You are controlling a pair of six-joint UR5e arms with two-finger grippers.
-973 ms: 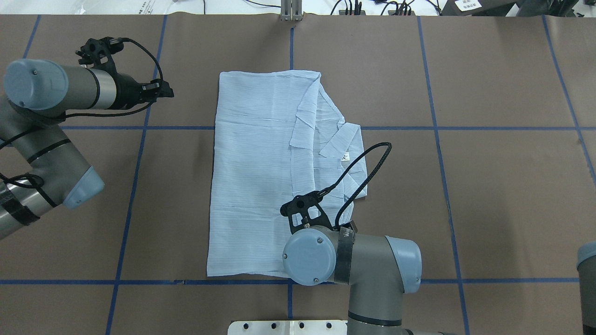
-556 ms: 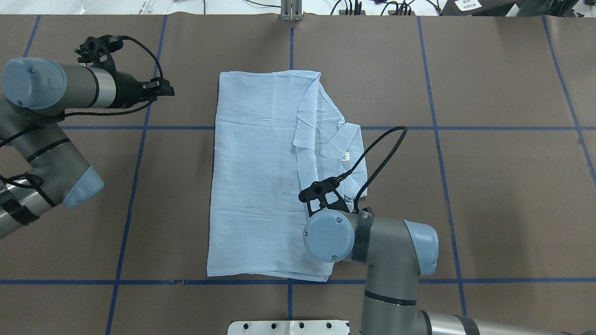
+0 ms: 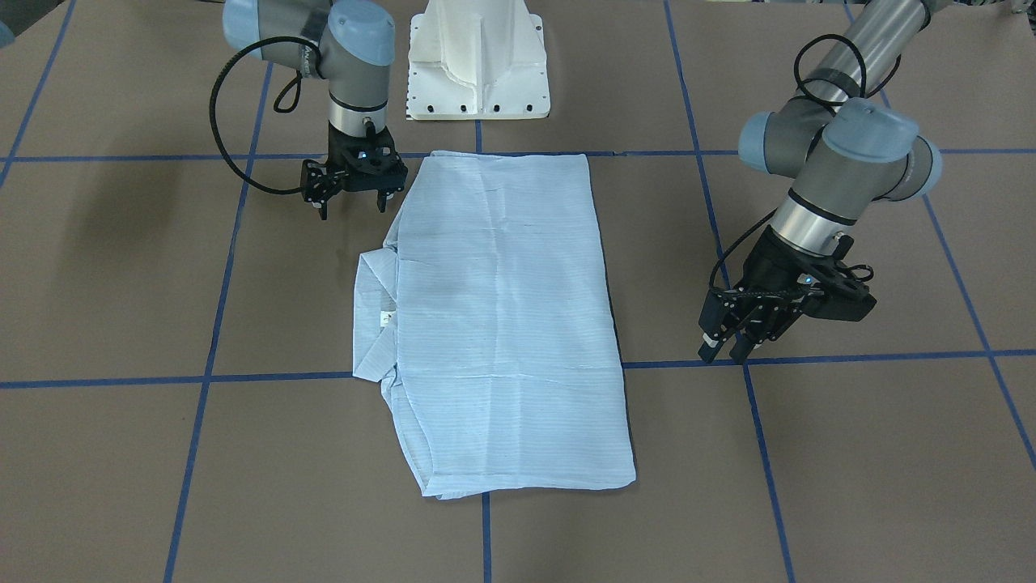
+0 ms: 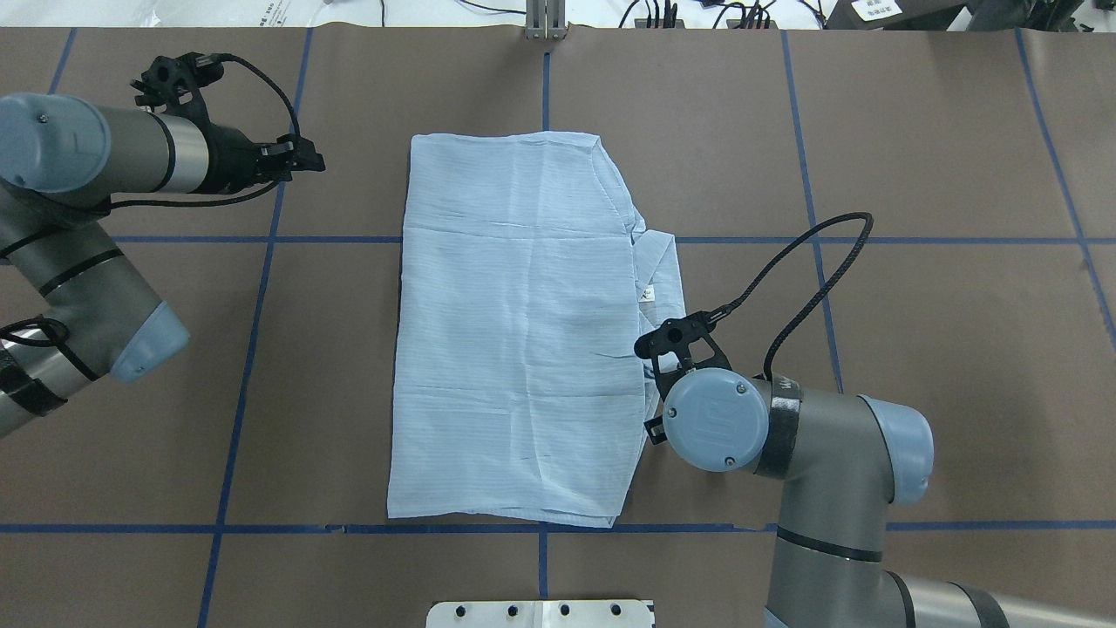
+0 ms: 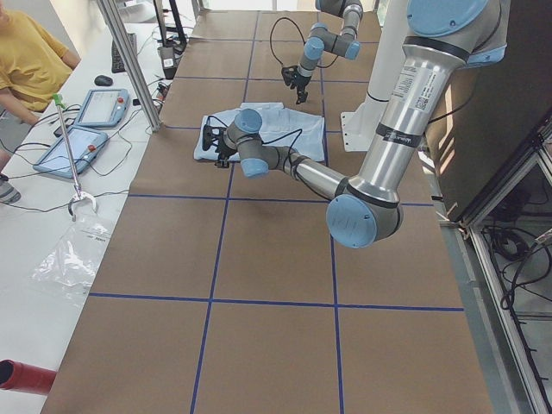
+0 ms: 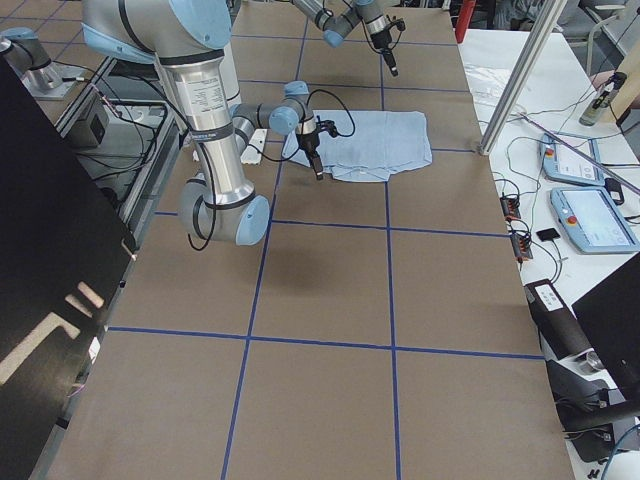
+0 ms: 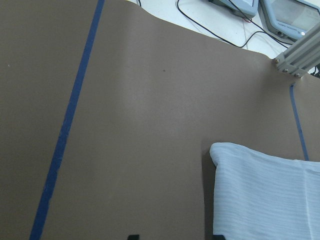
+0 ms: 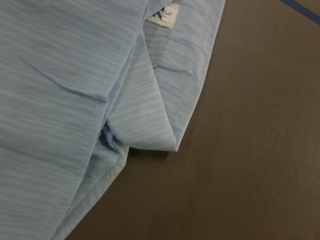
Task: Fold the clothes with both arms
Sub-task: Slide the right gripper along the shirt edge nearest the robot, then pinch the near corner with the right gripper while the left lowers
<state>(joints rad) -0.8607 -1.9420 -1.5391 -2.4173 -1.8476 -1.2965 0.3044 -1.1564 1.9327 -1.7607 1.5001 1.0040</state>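
Note:
The light blue striped shirt (image 4: pixel 506 331) lies folded into a flat rectangle at the middle of the table (image 3: pixel 502 324). Its collar (image 4: pixel 663 262) and white neck tag (image 8: pixel 165 15) stick out along its right edge. My right gripper (image 3: pixel 352 204) hovers open and empty just off the shirt's near right corner; in the overhead view the wrist hides it. The right wrist view looks straight down on the collar (image 8: pixel 165 100). My left gripper (image 3: pixel 726 350) hangs open and empty over bare table, well to the left of the shirt (image 4: pixel 305 161). The shirt's far left corner (image 7: pixel 265 195) shows in the left wrist view.
Brown paper with blue tape lines (image 4: pixel 915 305) covers the table. The white pedestal base (image 3: pixel 477 65) stands at the near edge behind the shirt. An aluminium post (image 4: pixel 545 22) rises at the far edge. A person (image 5: pixel 26 60) sits by tablets at the side bench.
My right arm has swung right, off the shirt. The shirt's top layer now spreads further right, covering the folded flap and most of the collar. My left arm barely shifted.

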